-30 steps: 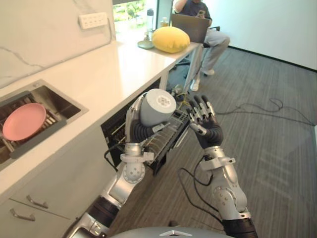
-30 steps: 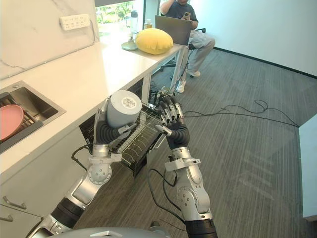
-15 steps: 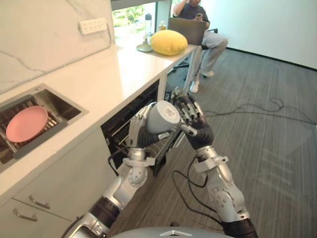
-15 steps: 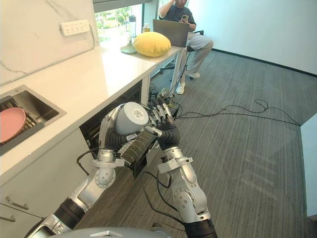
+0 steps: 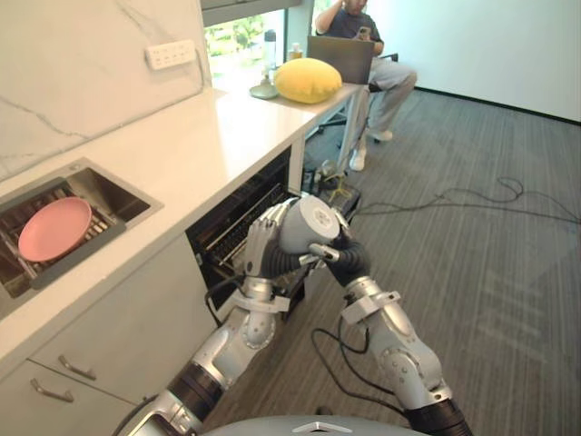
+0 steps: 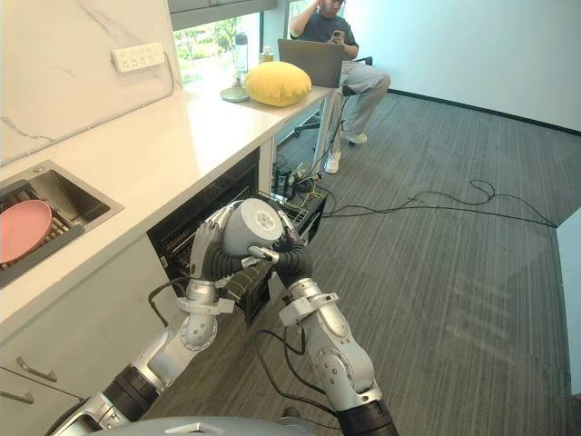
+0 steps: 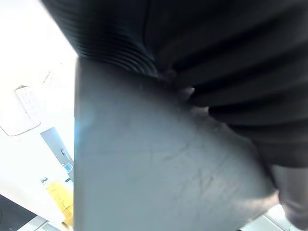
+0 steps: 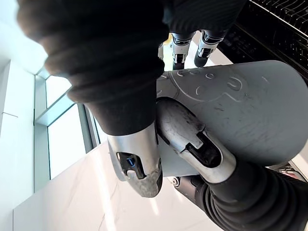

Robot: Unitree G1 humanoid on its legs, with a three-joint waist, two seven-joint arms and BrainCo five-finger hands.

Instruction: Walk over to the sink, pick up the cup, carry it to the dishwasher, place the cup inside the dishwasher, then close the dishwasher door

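Note:
A grey cup (image 5: 309,222) is held on its side at chest height, its base toward me, with my left hand (image 5: 261,245) curled round its body. The cup's grey wall (image 7: 159,183) looms close in the left wrist view. My right hand (image 5: 343,259) lies against the cup's right side and underside. Its fingers (image 8: 179,45) rest straight along the cup (image 8: 240,110) and its thumb (image 8: 138,166) stands apart. Just behind the cup is the open dishwasher (image 5: 231,232) under the counter, its wire rack (image 6: 304,207) pulled out.
The white counter (image 5: 182,145) runs along my left, with a sink (image 5: 123,202) holding a pink plate (image 5: 54,229). At its far end lie a yellow cushion (image 5: 309,80) and a laptop (image 5: 343,56), where a person (image 5: 386,73) sits. Grey carpet (image 5: 490,272) spreads to the right.
My right hand has swung left from beside the cup to press against it. The left hand has lowered the cup toward the dishwasher opening. The camera has shifted.

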